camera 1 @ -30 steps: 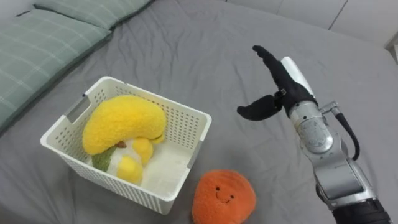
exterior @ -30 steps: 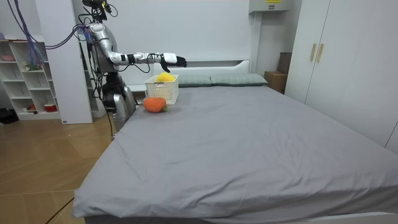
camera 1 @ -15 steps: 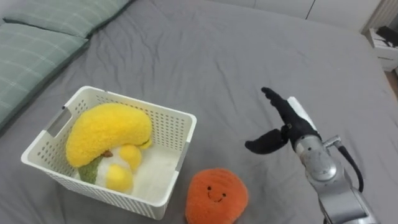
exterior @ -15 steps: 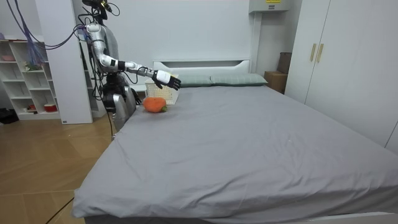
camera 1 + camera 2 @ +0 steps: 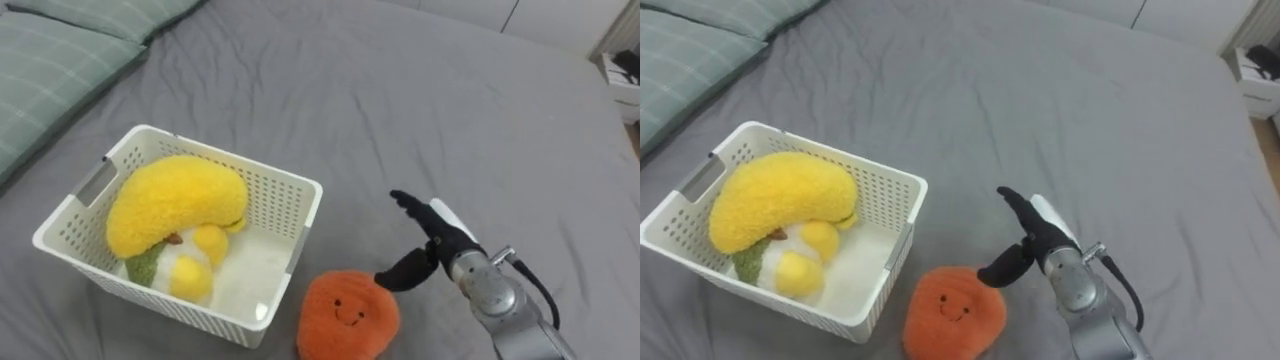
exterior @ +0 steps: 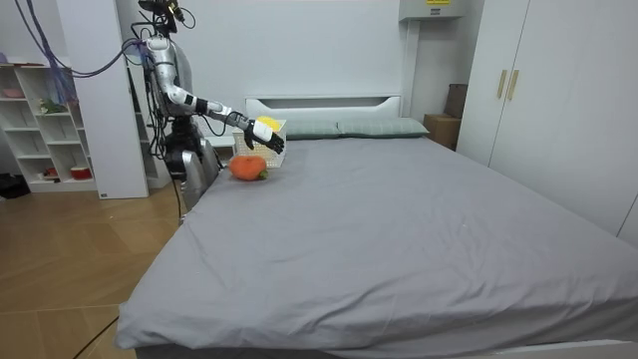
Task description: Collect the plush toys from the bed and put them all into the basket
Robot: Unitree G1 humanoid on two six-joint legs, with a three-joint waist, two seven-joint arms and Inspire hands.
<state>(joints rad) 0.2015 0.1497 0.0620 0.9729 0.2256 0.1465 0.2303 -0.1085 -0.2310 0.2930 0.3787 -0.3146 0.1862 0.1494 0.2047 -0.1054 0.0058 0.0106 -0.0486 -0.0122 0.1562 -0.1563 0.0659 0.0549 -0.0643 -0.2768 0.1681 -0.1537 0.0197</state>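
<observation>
nearest us we see a round orange plush toy (image 5: 348,318) lying on the grey bed (image 5: 400,100). just to its right our right robot hand (image 5: 437,243) hovers, fingers spread apart, holding nothing. just left of the toy sits a white basket (image 5: 280,200) with a yellow plush toy (image 5: 175,200) inside. a green pillow (image 5: 55,60) lies beyond.

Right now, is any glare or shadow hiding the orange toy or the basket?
Left eye view: soft, even light, no glare; the orange plush toy and the yellow plush in the white basket read clearly, and the open right hand throws no hard shadow over them. Room view: evenly lit too, the bed with its grey cover shows no bright patches.
</observation>
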